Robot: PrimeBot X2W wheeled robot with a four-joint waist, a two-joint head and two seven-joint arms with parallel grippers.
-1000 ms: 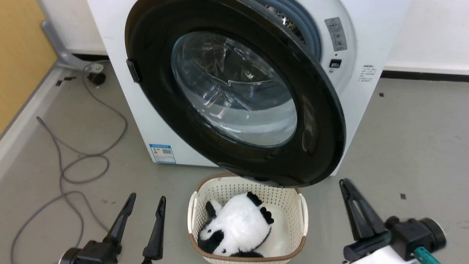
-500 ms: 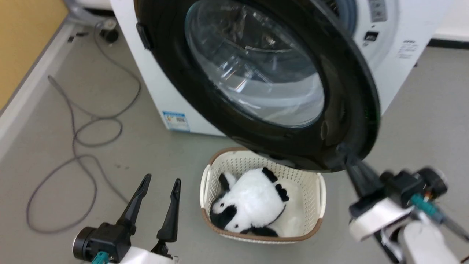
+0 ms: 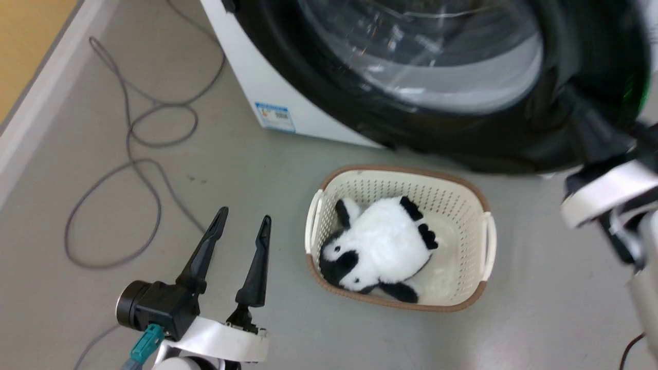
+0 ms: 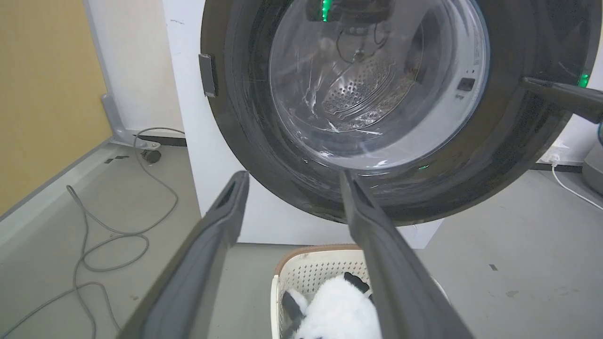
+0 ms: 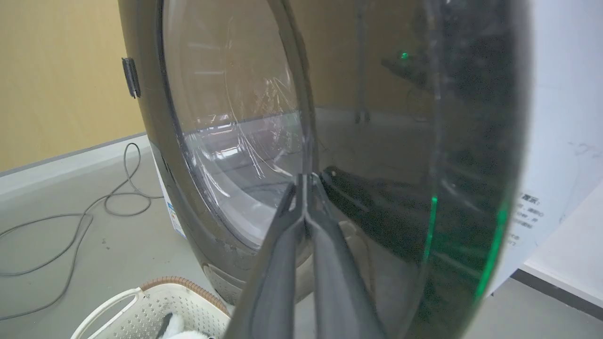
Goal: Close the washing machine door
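My closed right claw (image 5: 304, 181) touched the door (image 5: 471, 141), likely stiff and slick, best pushed at its outer ring; my left claw (image 3: 244, 215) gaped.

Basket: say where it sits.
Head view, lower centre: the basket sits on the floor just below the open door, right of the left end effector.

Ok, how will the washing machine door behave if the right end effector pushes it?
The washing machine door looks thick and rigid, so it should swing as one piece. Its glossy face mirrors green lights, so the shut right end effector may skid there. The glass bowl is probably more fragile than the rim.
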